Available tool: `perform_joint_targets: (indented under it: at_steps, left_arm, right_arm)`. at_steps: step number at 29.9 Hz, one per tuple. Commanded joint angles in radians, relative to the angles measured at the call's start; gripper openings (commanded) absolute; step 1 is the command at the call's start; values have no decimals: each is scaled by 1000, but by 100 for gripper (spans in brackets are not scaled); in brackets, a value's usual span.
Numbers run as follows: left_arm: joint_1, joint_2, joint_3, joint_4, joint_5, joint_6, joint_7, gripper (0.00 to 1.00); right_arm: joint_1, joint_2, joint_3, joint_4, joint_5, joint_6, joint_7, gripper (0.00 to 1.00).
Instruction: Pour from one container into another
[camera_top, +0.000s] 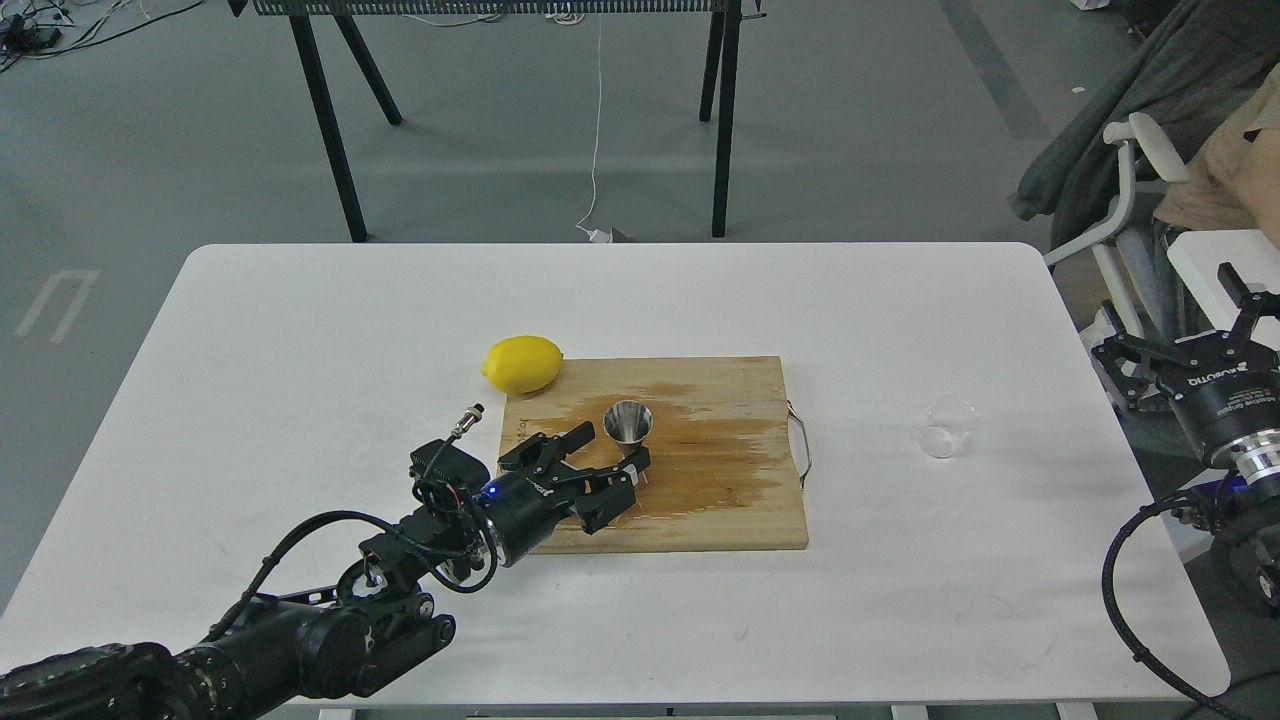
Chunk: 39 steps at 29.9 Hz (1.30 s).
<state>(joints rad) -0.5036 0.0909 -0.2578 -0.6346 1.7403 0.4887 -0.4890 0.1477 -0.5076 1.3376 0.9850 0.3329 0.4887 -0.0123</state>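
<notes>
Left gripper (607, 445) sits low over the wooden cutting board (700, 500), fingers spread apart, tips just short of the steel jigger (627, 424) and not clamped on it. Jigger stands upright on the board, wide mouth up. Clear cup (948, 427) stands on the white table (300, 350), well right of the board, untouched. Right gripper (1235, 310) hangs off the table's right edge, fingers apart, holding nothing. Lemon (522, 364) rests at the board's far left corner.
</notes>
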Motion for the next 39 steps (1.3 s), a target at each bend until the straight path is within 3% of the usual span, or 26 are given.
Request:
perform_joint_targets:
  at_steps: [1, 12, 17, 19, 25, 28, 31, 35, 39]
  left_arm:
    - [8, 15, 0, -14, -1, 0, 0, 92]
    - [39, 49, 0, -94, -1, 0, 0, 92]
    - [63, 137, -4, -201, -7, -4, 0, 92]
    - [74, 194, -14, -258, -11, -42, 0, 91]
    - [79, 404, -17, -463, -253, -237, 0, 91]
    - [73, 519, -40, -549, -408, -388, 0, 92]
    - [73, 584, -147, -570, -534, -601, 0, 92]
    - [79, 616, -369, -548, -683, -977, 0, 92]
    - [76, 618, -514, -435, -855, -977, 0, 92]
  right_arm:
    - [0, 0, -2, 0, 0, 0, 0, 99]
    - [-2, 0, -2, -2, 0, 0, 0, 99]
    - [-2, 0, 0, 1, 0, 0, -2, 99]
    - [-2, 0, 0, 1, 0, 0, -2, 99]
    - [-2, 0, -3, 6, 2, 0, -6, 99]
    - [-2, 0, -5, 6, 2, 0, -8, 99]
    - [0, 3, -8, 7, 2, 0, -9, 99]
    - [0, 11, -9, 12, 2, 0, -11, 99]
    - [3, 12, -38, 15, 3, 0, -11, 99]
